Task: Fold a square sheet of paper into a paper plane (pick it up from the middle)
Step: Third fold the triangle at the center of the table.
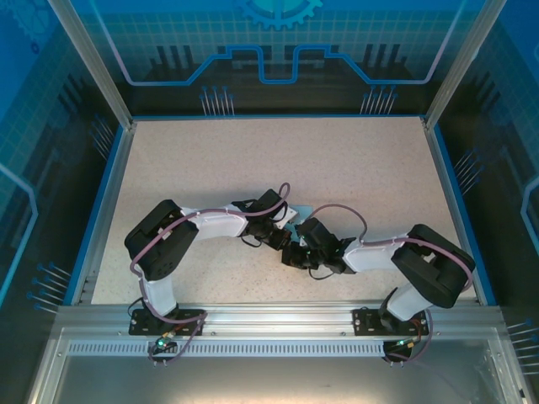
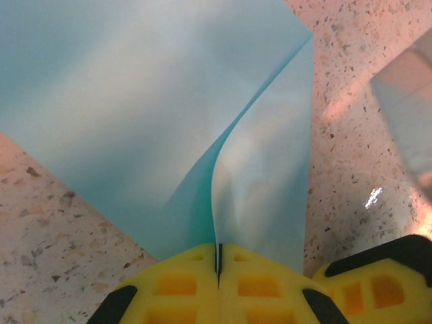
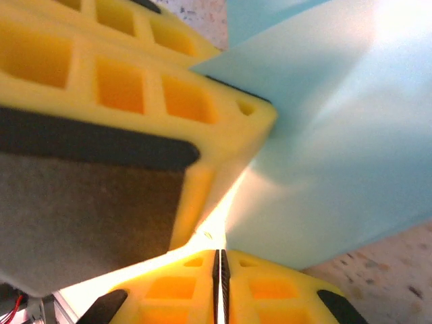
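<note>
Pincer of the left arm (image 1: 285,231) sits near the middle of the speckled surface (image 1: 253,160), its yellow fingers (image 2: 263,287) pressed tight together and clamped on the light-blue sheet of paper (image 2: 169,101). In the left wrist view the sheet fans up and away from that closed seam. It is partly folded, and one flap curves over the layer beneath along a soft crease that runs down into the grip. From above, a small patch of the blue shows between the two wrists, just right of the left pincer.

Just right of it, almost touching, is the right pincer (image 3: 221,264). Its fingers are slightly open. The sheet's lower edge comes down to their tips, but I cannot tell whether any paper is caught between them.
</note>
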